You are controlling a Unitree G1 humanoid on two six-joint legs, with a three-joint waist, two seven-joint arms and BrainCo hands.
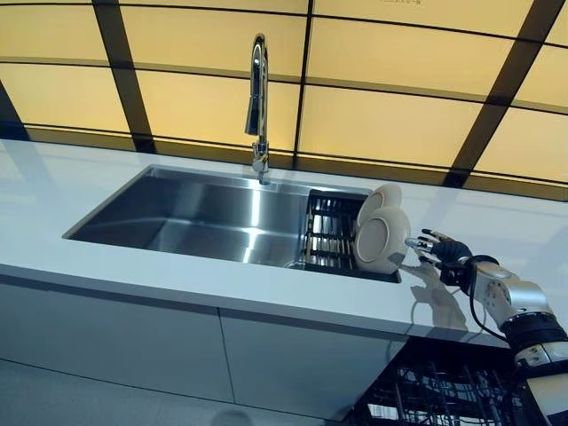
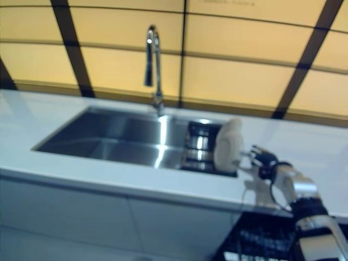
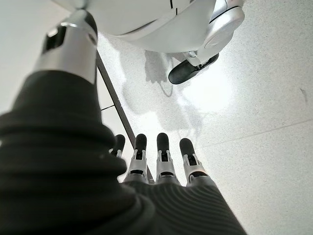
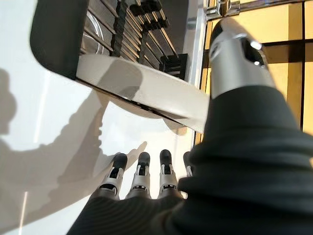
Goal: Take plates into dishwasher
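Two white plates stand upright in a black rack (image 1: 330,232) at the right end of the steel sink (image 1: 195,213): a larger front plate (image 1: 382,240) and a smaller one (image 1: 380,200) behind it. My right hand (image 1: 446,251) hovers over the counter just right of the front plate, open, its fingertips close to the rim. In the right wrist view the plate's rim (image 4: 146,78) lies just past the straight fingers (image 4: 141,174), apart from them. My left hand (image 3: 161,156) shows only in its wrist view, open, hanging toward the floor and holding nothing.
A tall chrome faucet (image 1: 258,98) rises behind the sink. White counter (image 1: 106,266) runs around the sink. Below the counter at the lower right, a dark dishwasher rack (image 1: 444,390) is pulled out. Yellow panels with dark frames back the counter.
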